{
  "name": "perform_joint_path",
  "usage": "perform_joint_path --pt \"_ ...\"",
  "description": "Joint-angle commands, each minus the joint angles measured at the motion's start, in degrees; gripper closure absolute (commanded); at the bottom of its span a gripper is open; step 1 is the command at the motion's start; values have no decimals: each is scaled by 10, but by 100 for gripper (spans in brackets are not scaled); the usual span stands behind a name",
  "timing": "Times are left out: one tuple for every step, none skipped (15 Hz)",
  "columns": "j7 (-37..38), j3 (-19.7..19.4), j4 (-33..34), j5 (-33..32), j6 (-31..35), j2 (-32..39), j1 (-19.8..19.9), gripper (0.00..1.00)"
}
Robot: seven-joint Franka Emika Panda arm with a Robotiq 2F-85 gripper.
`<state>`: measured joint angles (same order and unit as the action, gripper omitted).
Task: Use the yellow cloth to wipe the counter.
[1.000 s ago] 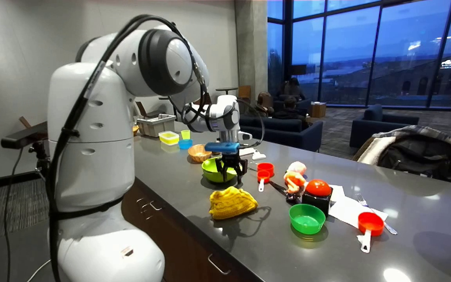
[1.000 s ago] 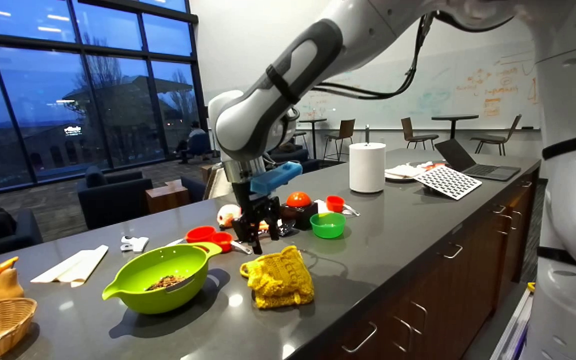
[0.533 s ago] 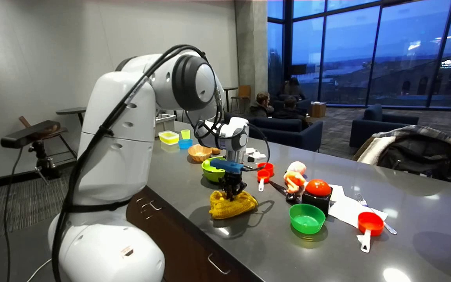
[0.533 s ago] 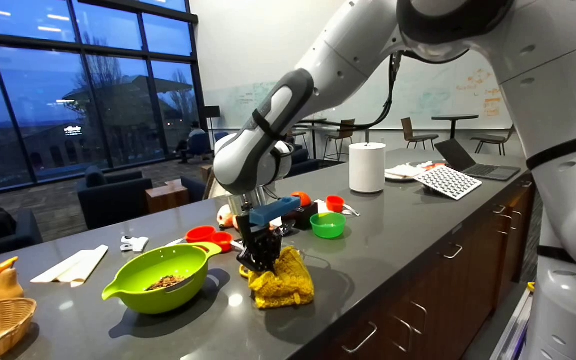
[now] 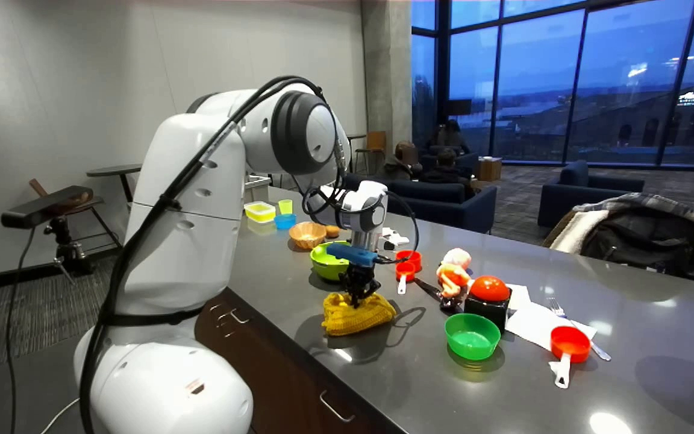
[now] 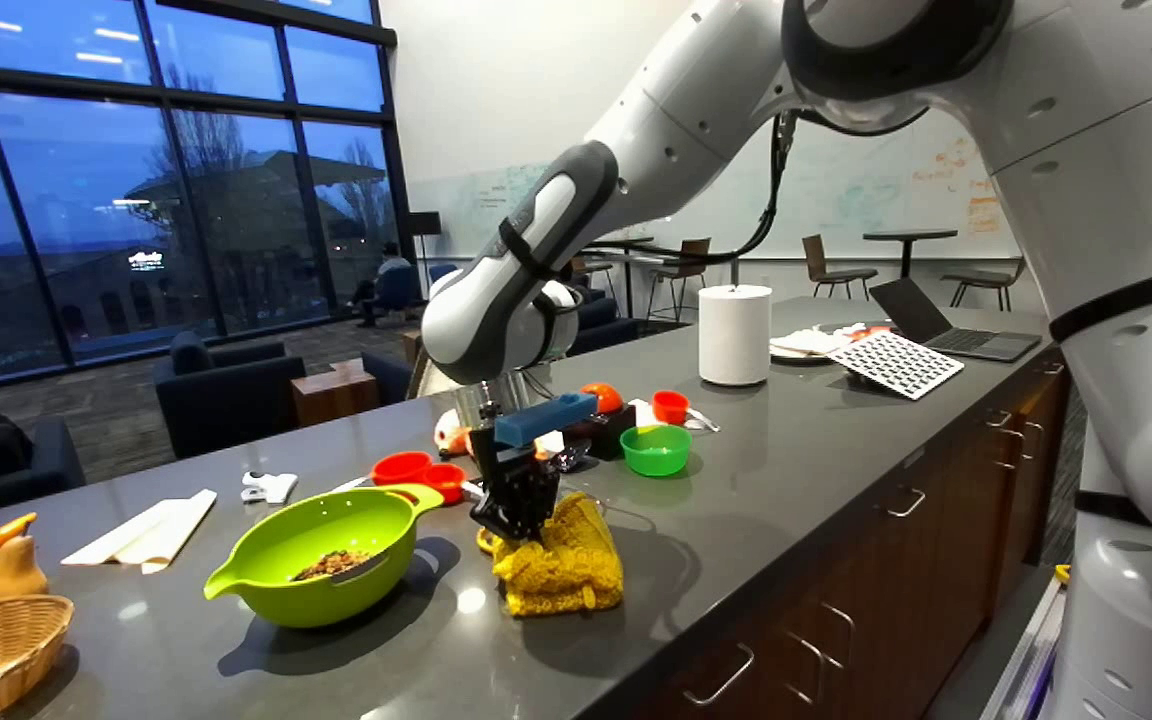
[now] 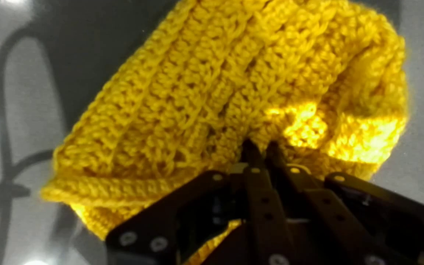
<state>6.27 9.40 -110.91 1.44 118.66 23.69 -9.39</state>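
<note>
The yellow cloth (image 7: 197, 92) is a knitted, bunched-up piece lying on the dark grey counter (image 6: 786, 480), near its front edge. My gripper (image 7: 260, 145) comes down from above, its jaws drawn close together on a small pinch of the fabric. In the wrist view the dark fingertips (image 7: 248, 149) press into the weave, with a little yellow showing between them. Both exterior views show the gripper (image 5: 357, 301) at the top of the cloth (image 5: 362, 319), whose underside still rests on the counter. The exact depth of the grip is hidden in the folds.
Close beside the cloth stands a lime green bowl (image 6: 386, 575) with brown bits inside. Red measuring cups (image 5: 405, 270), a figurine (image 5: 453, 280), a black box with a red dome (image 5: 491, 312) and a small green bowl (image 5: 472, 346) stand farther along. A paper roll (image 6: 734, 335) is beyond.
Over the last second my gripper has come down onto the yellow cloth, and its jaws have gone from open to shut on it. The cloth has shifted very slightly.
</note>
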Motion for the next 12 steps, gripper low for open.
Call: perform_joint_path --pt "7 -13 5 0 3 16 -5 99" --pt "9 -15 2 -1 2 13 -4 99" --pt "12 -18 -1 -3 1 11 -4 99" --pt "15 -20 -3 -4 1 8 -3 99" --pt "19 -23 -7 -6 1 5 -2 99" --pt "21 -26 -8 -7 -2 3 -2 99" --pt "24 -30 -12 -10 -2 0 -1 99" --pt "26 -34 -16 -12 -5 -3 0 99" --pt "28 -38 -18 -14 -7 -6 1 99" --pt "30 -43 -22 -15 -9 -9 3 99" --pt "33 -47 -24 -16 -13 -11 4 99" --pt "34 -52 -27 -17 -15 -14 6 99"
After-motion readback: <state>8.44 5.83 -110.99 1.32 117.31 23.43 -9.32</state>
